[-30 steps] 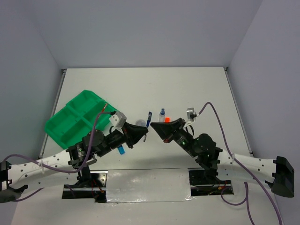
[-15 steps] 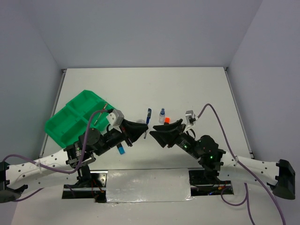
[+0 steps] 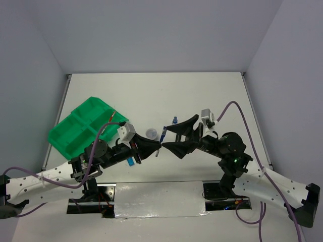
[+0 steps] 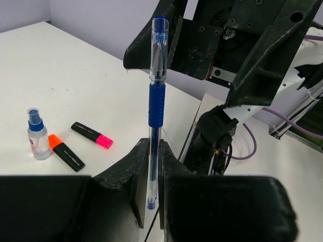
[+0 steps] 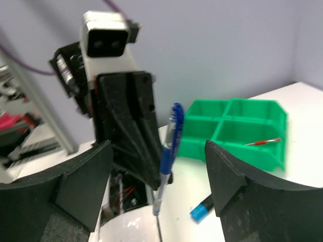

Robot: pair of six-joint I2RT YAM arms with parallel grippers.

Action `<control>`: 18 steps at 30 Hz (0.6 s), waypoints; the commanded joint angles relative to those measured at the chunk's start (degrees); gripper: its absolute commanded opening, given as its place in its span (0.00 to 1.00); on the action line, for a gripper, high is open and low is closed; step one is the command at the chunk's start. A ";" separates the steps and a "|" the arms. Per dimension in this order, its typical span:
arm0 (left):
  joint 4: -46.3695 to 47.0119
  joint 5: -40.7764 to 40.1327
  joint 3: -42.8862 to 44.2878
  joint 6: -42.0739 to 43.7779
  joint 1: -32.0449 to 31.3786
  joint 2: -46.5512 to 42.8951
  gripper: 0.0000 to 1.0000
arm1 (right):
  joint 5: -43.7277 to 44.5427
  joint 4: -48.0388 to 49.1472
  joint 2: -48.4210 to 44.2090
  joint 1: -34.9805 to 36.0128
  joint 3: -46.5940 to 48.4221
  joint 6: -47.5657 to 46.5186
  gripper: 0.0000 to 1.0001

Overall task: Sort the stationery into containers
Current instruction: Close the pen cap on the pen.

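Left gripper (image 4: pixel 152 154): jaws clamped on the lower barrel of the blue pen (image 4: pixel 156 96), which stands out past the fingertips, clear of the table (image 3: pixel 151 96).

Right gripper (image 5: pixel 159 151): jaws wide apart, one finger on each side of the pen's capped end, neither touching it in the right wrist view. The two grippers face each other tip to tip above the table's near middle.

Green tray (image 3: pixel 65 132): near the left edge, well apart from the pen; a red pen (image 5: pixel 260 142) lies in one compartment.

Loose on the table: blue-ended highlighter (image 3: pixel 130 161), round clear tub (image 3: pixel 150 133), blue-capped bottle (image 4: pixel 35 133), orange highlighter (image 4: pixel 65 154), pink highlighter (image 4: pixel 92 134).
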 commanded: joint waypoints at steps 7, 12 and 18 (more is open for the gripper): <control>2.73 2.17 0.06 1.50 0.08 -1.16 0.00 | -11.72 2.54 3.28 -0.50 1.17 2.09 0.71; 3.70 3.57 0.59 1.58 0.08 0.07 0.00 | -11.64 4.57 4.51 -0.49 0.90 2.88 0.53; 4.14 4.54 0.59 1.50 0.08 1.04 0.00 | -8.39 4.58 4.43 -0.49 0.81 3.67 0.25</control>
